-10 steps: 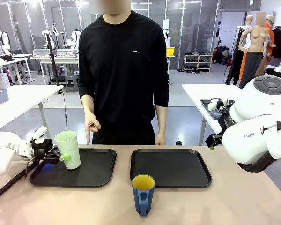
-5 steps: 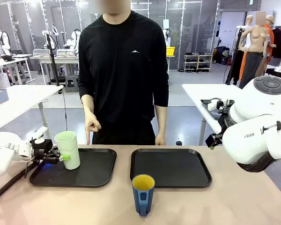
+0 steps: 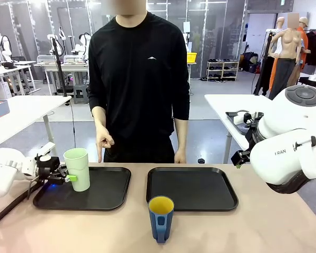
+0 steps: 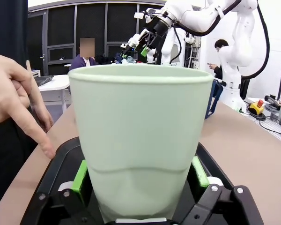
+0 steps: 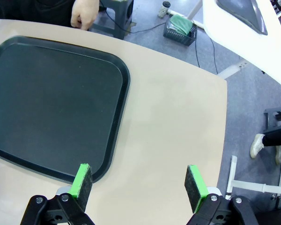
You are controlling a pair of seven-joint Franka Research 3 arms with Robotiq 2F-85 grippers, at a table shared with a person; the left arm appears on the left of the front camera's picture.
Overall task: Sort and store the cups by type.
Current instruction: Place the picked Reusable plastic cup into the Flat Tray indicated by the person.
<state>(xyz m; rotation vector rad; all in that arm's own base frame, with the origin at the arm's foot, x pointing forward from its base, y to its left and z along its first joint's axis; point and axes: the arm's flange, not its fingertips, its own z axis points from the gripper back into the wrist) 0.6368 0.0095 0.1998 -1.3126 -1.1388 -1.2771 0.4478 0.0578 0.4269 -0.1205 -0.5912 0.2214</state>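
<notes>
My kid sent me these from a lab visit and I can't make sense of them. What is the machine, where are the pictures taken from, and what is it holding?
These are two white robot arms at a table, with a person standing across from them. The wide picture comes from a fixed camera between the arms. The other two come from cameras on each arm's wrist, looking along its green-padded fingers.

On the table lie two black trays, the left tray and the right tray. In front of them stands a blue mug, yellow inside.

The left gripper has its fingers on either side of a green tumbler, upright over the left tray; whether it rests there I cannot tell. The person's hand points down beside it. The right gripper is open and holds nothing.
</notes>
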